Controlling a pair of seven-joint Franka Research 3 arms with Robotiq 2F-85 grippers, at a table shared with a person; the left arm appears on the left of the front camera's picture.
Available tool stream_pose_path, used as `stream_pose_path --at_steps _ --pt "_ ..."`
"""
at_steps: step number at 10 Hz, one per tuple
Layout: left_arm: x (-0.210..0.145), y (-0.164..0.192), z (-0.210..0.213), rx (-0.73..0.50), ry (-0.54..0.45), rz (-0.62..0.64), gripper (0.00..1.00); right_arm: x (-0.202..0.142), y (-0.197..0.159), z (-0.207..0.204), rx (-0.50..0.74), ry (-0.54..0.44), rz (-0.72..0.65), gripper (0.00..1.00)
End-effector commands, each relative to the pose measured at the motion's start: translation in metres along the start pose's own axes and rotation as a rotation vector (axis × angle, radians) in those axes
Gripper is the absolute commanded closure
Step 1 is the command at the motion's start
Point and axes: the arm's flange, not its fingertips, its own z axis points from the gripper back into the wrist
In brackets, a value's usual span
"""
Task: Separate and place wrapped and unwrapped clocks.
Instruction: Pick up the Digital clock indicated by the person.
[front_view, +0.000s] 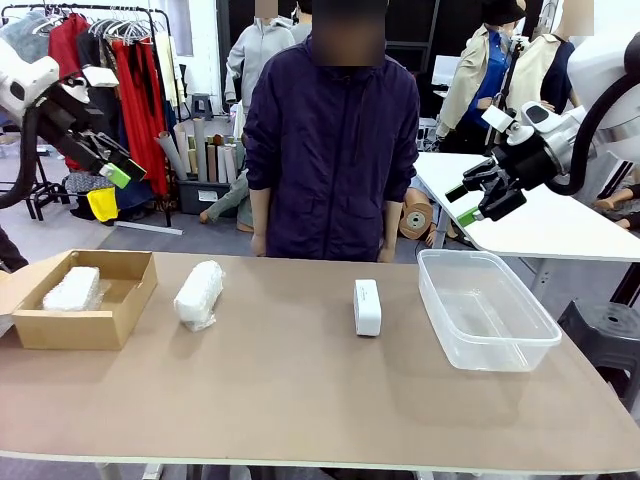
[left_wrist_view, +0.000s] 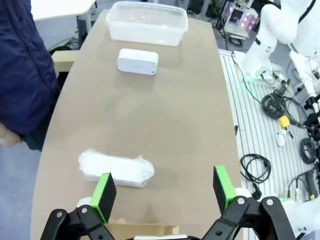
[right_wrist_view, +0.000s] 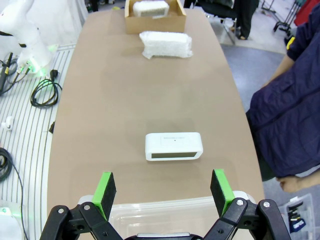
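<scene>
White clock (front_view: 367, 306), brown cardboard box (front_view: 70, 328) (tan table (front_view: 300, 395)), clear tub (front_view: 487, 346).

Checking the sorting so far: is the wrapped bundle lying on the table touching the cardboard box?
Apart. The front view shows a strip of bare tabletop between the wrapped bundle and the cardboard box.

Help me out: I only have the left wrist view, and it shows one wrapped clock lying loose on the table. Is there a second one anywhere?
Observer: Yes. The second wrapped clock lies inside the cardboard box at the left end of the table.
Operator: And where is the right tool?
Observer: The right tool hangs in the air with its jaws open and nothing between them, over the end of the table where the clear plastic bin stands.
</scene>
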Motion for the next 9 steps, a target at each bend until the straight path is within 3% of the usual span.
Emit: stream_pose_path --at_steps 1,4,9 --pt "-0.008 -0.01 -0.003 0.112 -0.07 -0.112 0.0 0.001 0.001 0.001 0.0 -0.006 0.003 0.0" --pt "-0.013 -0.013 -0.009 0.179 -0.09 -0.165 0.0 0.001 0.001 0.001 0.0 -0.006 0.003 0.0" --pt "-0.017 0.019 0.0 0.224 -0.072 -0.232 0.0 0.001 0.001 0.001 0.0 -0.006 0.003 0.0"
